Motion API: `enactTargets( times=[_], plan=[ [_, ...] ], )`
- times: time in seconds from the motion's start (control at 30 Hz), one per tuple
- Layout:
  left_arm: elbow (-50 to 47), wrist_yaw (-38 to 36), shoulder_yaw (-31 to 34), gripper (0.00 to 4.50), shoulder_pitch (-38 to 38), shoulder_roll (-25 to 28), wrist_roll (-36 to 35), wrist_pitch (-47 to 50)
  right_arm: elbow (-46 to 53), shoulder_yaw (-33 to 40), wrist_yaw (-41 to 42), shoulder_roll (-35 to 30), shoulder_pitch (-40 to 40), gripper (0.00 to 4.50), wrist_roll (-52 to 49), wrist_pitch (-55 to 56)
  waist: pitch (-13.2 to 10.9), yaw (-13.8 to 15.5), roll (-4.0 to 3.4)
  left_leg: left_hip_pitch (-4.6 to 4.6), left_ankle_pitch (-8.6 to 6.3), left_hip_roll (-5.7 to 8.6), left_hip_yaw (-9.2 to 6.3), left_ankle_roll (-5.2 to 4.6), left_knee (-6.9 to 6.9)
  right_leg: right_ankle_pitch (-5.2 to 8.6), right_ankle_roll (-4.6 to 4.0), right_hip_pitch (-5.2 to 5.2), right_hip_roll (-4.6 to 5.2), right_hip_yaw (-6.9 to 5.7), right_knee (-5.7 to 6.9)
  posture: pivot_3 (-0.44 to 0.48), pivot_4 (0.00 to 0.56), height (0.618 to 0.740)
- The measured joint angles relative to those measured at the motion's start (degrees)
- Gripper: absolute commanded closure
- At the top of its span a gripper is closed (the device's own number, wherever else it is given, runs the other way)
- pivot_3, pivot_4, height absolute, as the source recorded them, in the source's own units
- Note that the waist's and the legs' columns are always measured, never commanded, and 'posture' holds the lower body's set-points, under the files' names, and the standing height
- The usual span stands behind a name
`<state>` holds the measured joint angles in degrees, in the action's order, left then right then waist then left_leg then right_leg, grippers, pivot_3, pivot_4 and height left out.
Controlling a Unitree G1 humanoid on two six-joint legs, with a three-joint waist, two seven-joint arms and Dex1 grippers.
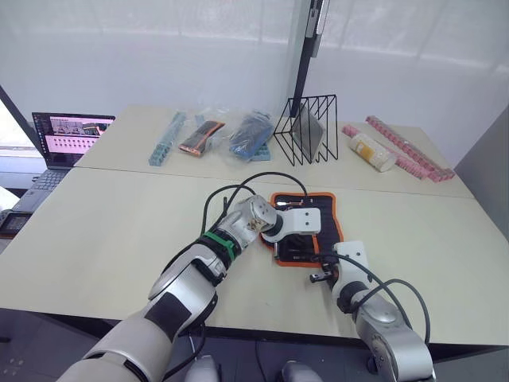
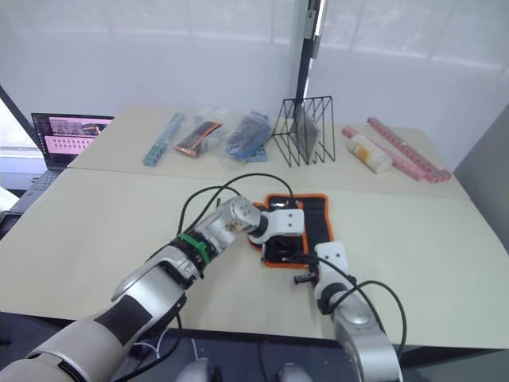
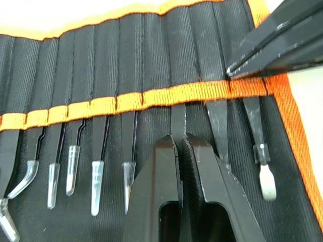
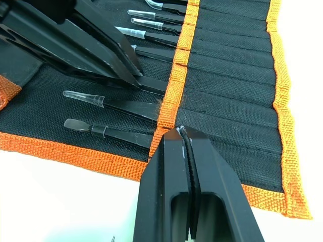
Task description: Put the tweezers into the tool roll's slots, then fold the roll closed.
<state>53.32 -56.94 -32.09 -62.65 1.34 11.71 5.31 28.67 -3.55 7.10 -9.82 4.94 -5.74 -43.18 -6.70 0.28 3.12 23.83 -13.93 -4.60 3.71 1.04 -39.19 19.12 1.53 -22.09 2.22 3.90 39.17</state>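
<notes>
The tool roll (image 1: 324, 219) is lying open on the counter (image 1: 119, 231), orange-bound, well back from its front edge. Tweezers (image 3: 177, 120) are sitting in the slots (image 3: 126, 102), tips protruding. The left gripper (image 3: 180, 143) jaws are clamping one tweezer; the right gripper (image 4: 182, 133) jaws are pinching the orange slot trim.

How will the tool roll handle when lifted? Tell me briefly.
Probably floppy: the tool roll is thin woven fabric lying flat on the table. Likely light, so a push may slide it. The slotted tweezers may stiffen that band.
</notes>
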Motion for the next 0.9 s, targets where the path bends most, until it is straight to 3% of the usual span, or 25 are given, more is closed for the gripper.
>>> enactTargets(
  times=[0.3,0.47,0.73,0.9],
  plan=[
    [4.9,0.4,2.9,4.47,-0.7,-1.1,0.5,-2.8,0.6,0.0,0.0,-0.1,0.0,4.50,0.0,-1.4,0.1,0.2,0.18,0.00,0.04,0.03,-0.04,-0.06,-0.03,-0.02,0.01,0.05,0.01,0.00,0.00,0.000,0.150,0.687],
    [-0.9,-2.3,4.9,2.83,0.3,2.3,-0.4,0.0,0.8,-0.5,0.5,0.2,-0.1,4.50,-0.3,-1.4,0.1,-0.5,0.14,0.04,0.04,-0.01,-0.06,-0.07,-0.01,-0.01,0.01,-0.05,-0.03,0.00,0.07,0.000,0.150,0.687],
    [-26.8,-7.9,12.2,0.19,6.8,15.0,-5.6,16.1,0.9,-0.6,2.1,-0.3,-0.3,4.50,-1.2,-1.4,0.0,-1.6,-0.05,-0.01,0.04,-0.14,-0.17,-0.06,0.20,0.01,-0.04,-0.06,-0.23,0.01,0.11,0.000,0.150,0.687],
    [-49.4,-7.3,20.9,0.05,19.7,24.1,-11.6,28.7,-0.4,-0.4,3.4,-1.1,-1.5,4.50,-1.3,-1.2,0.1,-1.8,-0.17,-0.16,0.05,-0.19,-0.16,-0.04,0.20,0.01,-0.05,0.02,-0.21,0.04,0.18,0.000,0.150,0.687]
  ],
)
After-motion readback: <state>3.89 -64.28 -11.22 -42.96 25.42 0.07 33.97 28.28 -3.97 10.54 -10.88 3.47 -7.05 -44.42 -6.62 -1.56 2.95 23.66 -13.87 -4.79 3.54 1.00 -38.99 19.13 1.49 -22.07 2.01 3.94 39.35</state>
